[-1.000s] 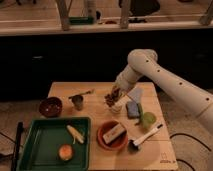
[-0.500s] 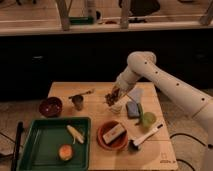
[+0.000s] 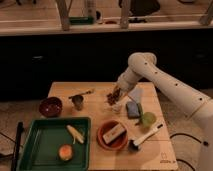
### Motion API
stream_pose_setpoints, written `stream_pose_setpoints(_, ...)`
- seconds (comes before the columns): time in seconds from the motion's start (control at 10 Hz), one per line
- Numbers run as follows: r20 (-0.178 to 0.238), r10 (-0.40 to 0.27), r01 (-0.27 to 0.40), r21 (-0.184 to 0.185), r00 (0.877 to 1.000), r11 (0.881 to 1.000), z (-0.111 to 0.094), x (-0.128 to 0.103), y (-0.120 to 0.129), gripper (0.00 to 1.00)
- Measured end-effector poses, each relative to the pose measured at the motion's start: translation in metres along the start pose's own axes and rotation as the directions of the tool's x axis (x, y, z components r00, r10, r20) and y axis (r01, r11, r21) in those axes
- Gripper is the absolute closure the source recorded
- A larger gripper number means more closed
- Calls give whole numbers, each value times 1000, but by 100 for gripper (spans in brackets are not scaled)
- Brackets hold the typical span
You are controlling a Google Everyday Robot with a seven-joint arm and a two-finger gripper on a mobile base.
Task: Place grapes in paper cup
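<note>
The grapes (image 3: 111,98), a dark brownish cluster, are at the tip of my gripper (image 3: 114,95), over the middle back of the wooden table (image 3: 100,160). The paper cup (image 3: 118,105), small and pale, stands right below and slightly right of the grapes, partly hidden by them. The white arm reaches in from the right and bends down to this spot. I cannot tell whether the grapes touch the cup's rim.
A dark metallic cup (image 3: 78,102) and a utensil (image 3: 81,93) lie left of the gripper, a dark red bowl (image 3: 51,106) further left. A green tray (image 3: 30,145) holds a banana (image 3: 75,134) and an orange fruit (image 3: 65,152). An orange bowl (image 3: 112,136), a grey sponge (image 3: 132,109), a light green cup (image 3: 148,119) and a white-handled brush (image 3: 146,135) lie in front and to the right.
The arm and the grapes have stayed almost still over the paper cup. Nothing else has moved.
</note>
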Motion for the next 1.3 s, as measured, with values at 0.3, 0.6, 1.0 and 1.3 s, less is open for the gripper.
stream_pose_setpoints(0.3, 0, 25, -25, 7, 1000, 1000, 1, 8, -1, 81)
stream_pose_setpoints(0.6, 8, 40, -40, 5, 999, 999, 4, 12, -1, 49)
stream_pose_setpoints(1.0, 12, 48, -48, 4, 999, 999, 5, 14, 1, 20)
stream_pose_setpoints(1.3, 16, 46, -46, 3, 999, 999, 6, 14, 2, 20)
